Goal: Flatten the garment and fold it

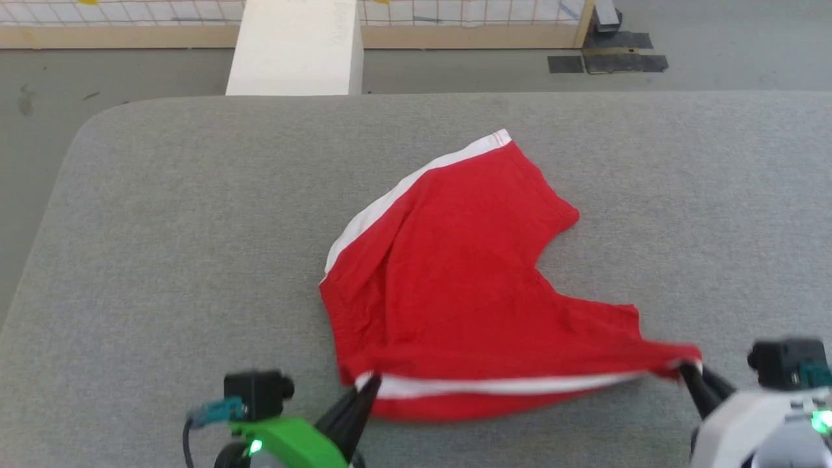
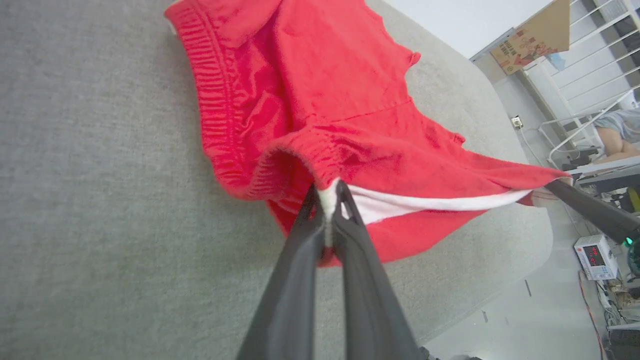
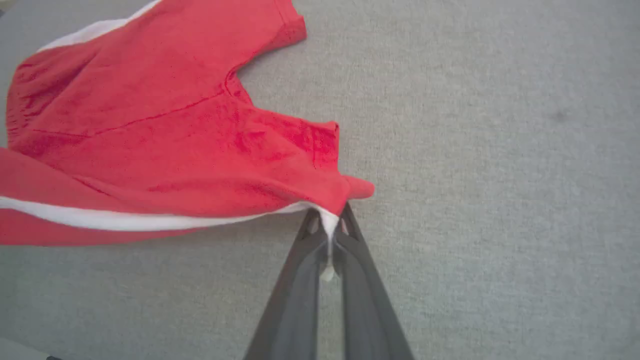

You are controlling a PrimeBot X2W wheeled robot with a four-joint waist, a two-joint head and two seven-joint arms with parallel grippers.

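Nearest us: left gripper [image 2: 328, 192], closed tight on the left end of the white band [image 1: 507, 387]; a nub of white cloth shows between its tips.
Right gripper [image 3: 328, 220]: likewise clamped, on the band's right end, with a small red corner poking out beside it.
Garment [image 1: 455, 273]: on the grey padded table [image 1: 162, 227], from mid-table toward the near edge. The near hem is lifted well off the surface between the 2 grippers; the rest lies on the cloth top.
Key relation: the garment lies ahead of both grippers, up the head view. The held band runs straight from one gripper to the other, across our front.
Nearer arm: each arm has 1 corner. The bulk sits closer to the left gripper, while the right one holds a drawn-out tail well off to the side.
Long axis: the held edge runs left to right. The body runs from that edge away from us, leaning right.
Pointing: the far tip, with white trim, aims up and to the right. A curved notch opens on the right side.
State of cloth: wrinkled near the left corner, and 1 red layer sags below the band.
Our reading: we are mid-flatten, no fold yet. The next move turns on keeping that band line taut and level.
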